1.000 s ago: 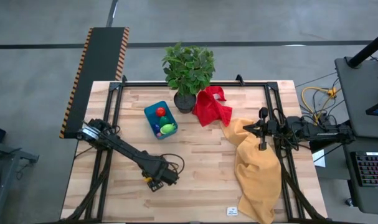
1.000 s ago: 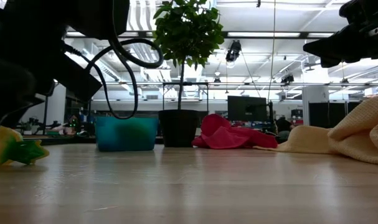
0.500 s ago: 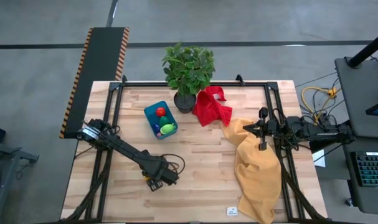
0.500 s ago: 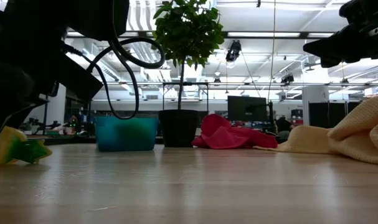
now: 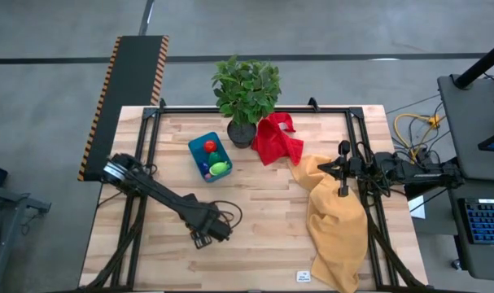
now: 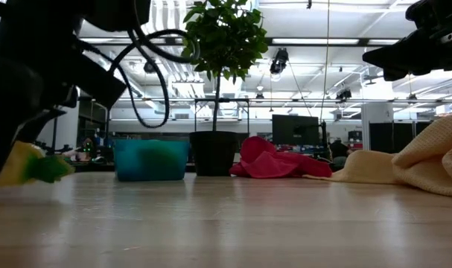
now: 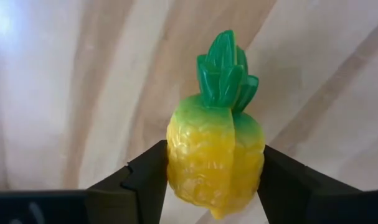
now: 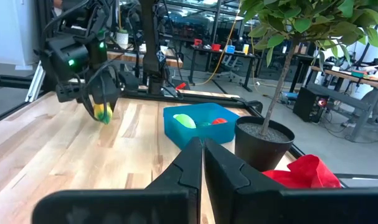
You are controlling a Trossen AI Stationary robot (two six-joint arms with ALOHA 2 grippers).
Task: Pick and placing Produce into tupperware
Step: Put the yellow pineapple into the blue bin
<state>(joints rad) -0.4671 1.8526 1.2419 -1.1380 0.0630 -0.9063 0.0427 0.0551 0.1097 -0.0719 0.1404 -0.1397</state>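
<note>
Left gripper (image 7: 215,186) clamps a toy pineapple (image 7: 215,163), yellow with a green crown, held just above the near-left part of the table (image 5: 263,203). Farther off, the blue tupperware (image 5: 209,157) sits beside the potted plant (image 5: 246,91), holding red and green produce (image 5: 216,159). Right gripper (image 8: 202,163), fingers pressed together, hangs over the yellow cloth (image 5: 338,221) at the right

We've lifted the toy pineapple (image 7: 215,163) off the table (image 6: 255,223) w/ left gripper (image 7: 204,177); before, it lay there.
</note>
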